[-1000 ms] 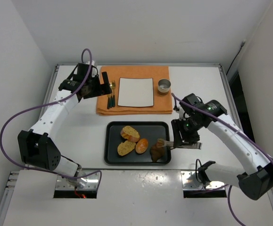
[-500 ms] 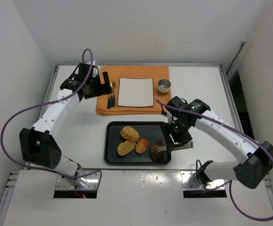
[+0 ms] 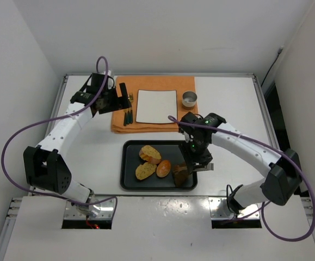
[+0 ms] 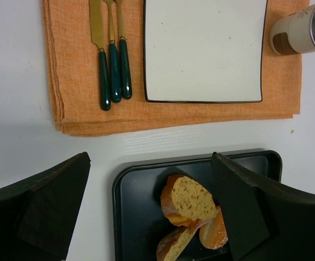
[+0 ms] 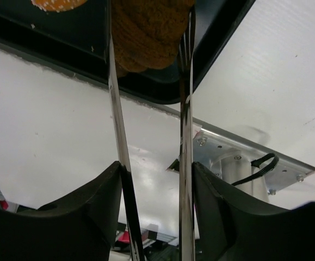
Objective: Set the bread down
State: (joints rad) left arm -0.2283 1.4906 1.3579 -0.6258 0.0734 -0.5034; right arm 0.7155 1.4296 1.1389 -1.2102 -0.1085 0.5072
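Note:
On the black tray lie two golden toasted slices, a small orange bun and a dark brown croissant. My right gripper hangs over the tray's right end, shut on metal tongs. The tong tips sit either side of the croissant. My left gripper stands open high over the placemat's left edge. In the left wrist view its fingers frame the tray, a slice and the bun.
An orange placemat behind the tray carries a white square plate, green-handled cutlery and a metal cup. The table's near edge and the mounting brackets lie just past the tray.
My right arm has swung left, carrying the tongs from the tray's right rim to above its right end. The croissant has barely moved. The left arm has barely moved.

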